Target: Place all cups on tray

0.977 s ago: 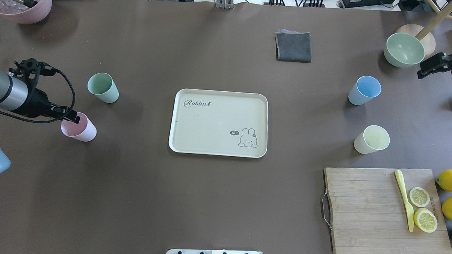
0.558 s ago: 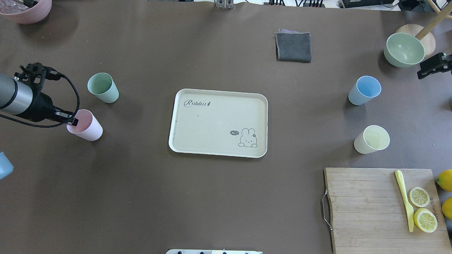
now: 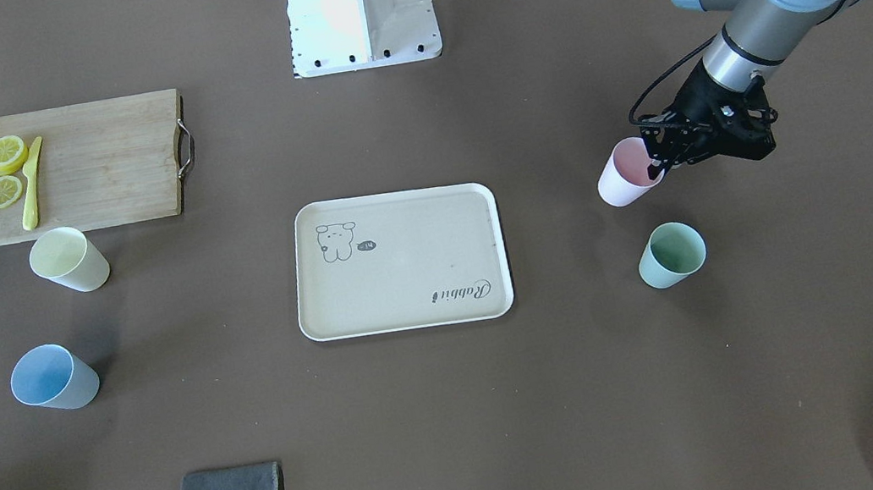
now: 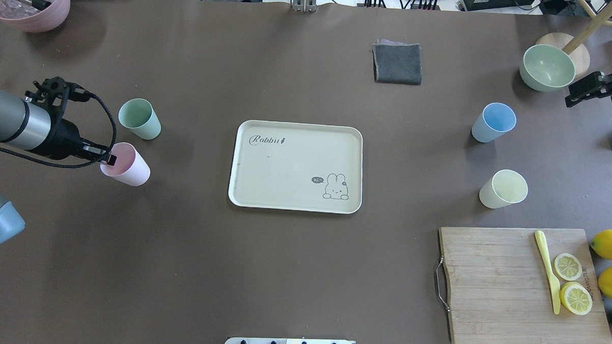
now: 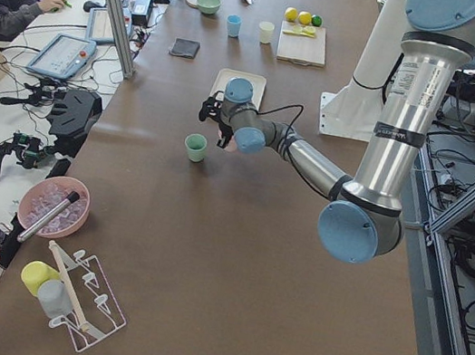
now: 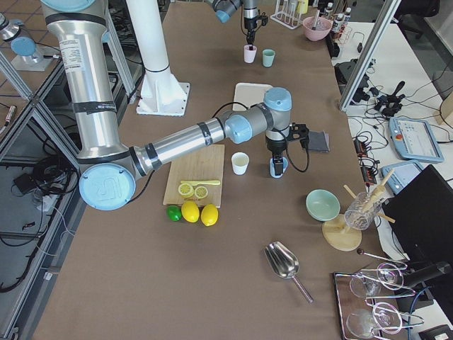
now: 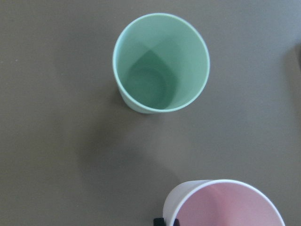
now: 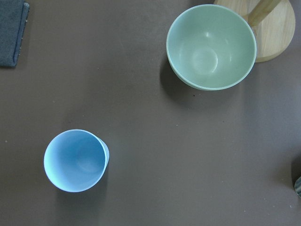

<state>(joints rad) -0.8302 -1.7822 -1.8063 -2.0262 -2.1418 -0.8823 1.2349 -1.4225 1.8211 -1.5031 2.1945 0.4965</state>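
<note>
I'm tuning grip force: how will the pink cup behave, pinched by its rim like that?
The pink cup looks empty and thin-walled, so probably light and fairly stiff. The left gripper pinches only one side of the rim, so it may tilt or swing. Its matte finish probably resists slipping.

The brown counter (image 4: 282, 273) carries a cream tray (image 4: 286, 166) at its middle. A mint cup (image 4: 139, 119) stands to the tray's left. To its right are a blue cup (image 4: 493, 122), a yellow cup (image 4: 503, 189) and a cutting board (image 4: 510, 286). A grey cloth (image 4: 397, 63) lies beyond it.
</note>
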